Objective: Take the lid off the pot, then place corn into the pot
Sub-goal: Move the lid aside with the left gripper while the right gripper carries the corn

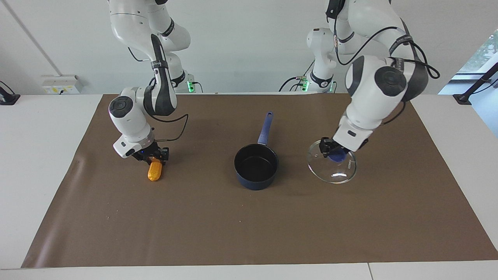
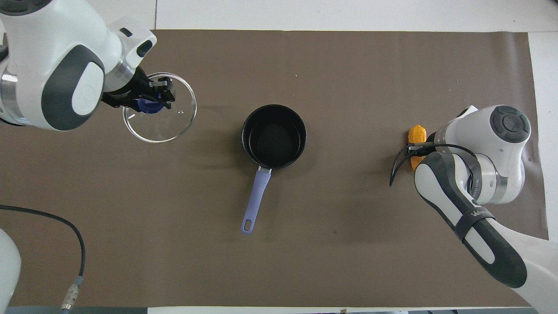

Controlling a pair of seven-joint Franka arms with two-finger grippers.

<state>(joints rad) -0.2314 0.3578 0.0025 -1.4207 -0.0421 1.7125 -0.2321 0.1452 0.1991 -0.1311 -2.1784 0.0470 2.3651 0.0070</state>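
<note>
Counter (image 1: 428, 128): white, with a brown mat (image 1: 249, 217) spread on it, carrying everything; both sets of jaws work over this mat.
Pot (image 1: 256, 166): uncovered, black inside showing, standing on the mat between the two sets of jaws and well apart from each; its handle (image 2: 256, 201) points toward the robots.
Lid (image 1: 331, 167): off the pot, toward the left arm's end, hanging tilted from the left jaws by its blue knob (image 1: 337, 155); its lower edge is well clear of the mat.
Left gripper (image 1: 330, 149): jaws clamped on the knob, lid held beneath and in front of them.
Corn (image 1: 155, 170): lying on the mat toward the right arm's end, directly under the right jaws, the end farther from the robots sticking out past them.
Right gripper (image 1: 152, 155): down on the corn, jaws straddling its middle; whether they have squeezed shut on it I cannot tell.
Step in hand: lid removal looks all but done, needing only to be set down; the corn pick-up is under way.
Next move: judged from this, the right jaws need a firm hold across the cob, then a lift high enough to clear the pot's rim, a carry over the open pot and a release. The left jaws should lower the lid flat and let go, well clear of that path.
Risk: the cob is gripped near its middle, but it may still swing or slip.
</note>
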